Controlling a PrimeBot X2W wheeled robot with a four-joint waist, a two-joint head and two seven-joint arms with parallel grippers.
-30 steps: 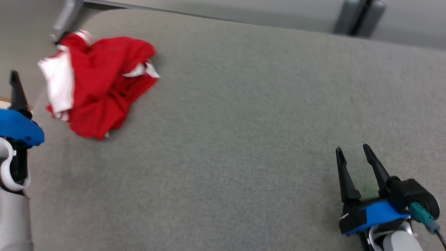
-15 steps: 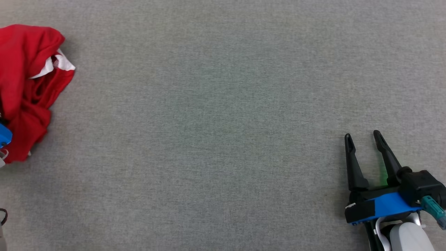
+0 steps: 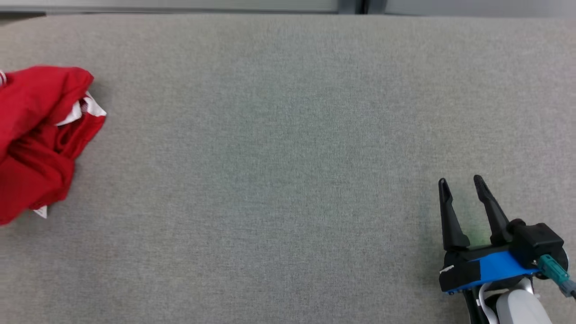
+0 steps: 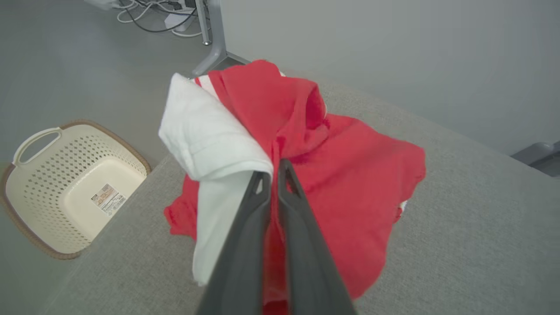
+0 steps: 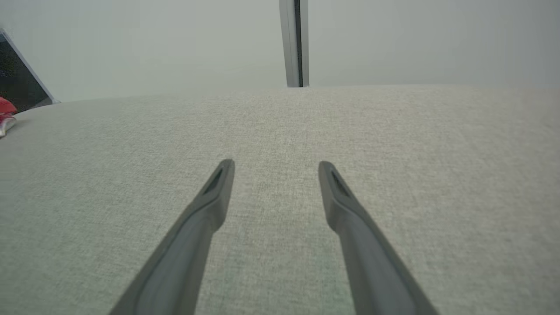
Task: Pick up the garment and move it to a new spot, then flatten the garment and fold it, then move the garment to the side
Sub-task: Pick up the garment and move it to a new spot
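Pinching red garment (image 4: 350, 183), left fingers (image 4: 245, 245) closed; right fingers (image 5: 205, 210) spread wide over grey surface (image 5: 415, 131).

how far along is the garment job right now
Nothing is finished: the garment sits crumpled at the left end of the table. In hand: the left gripper has its jaws shut on the fabric. The right gripper hangs open over the table. Left: moving it, flattening, folding, setting it aside.

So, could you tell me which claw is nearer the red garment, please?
Left. The left claw is shut on the garment; the right claw sits open, far from it.
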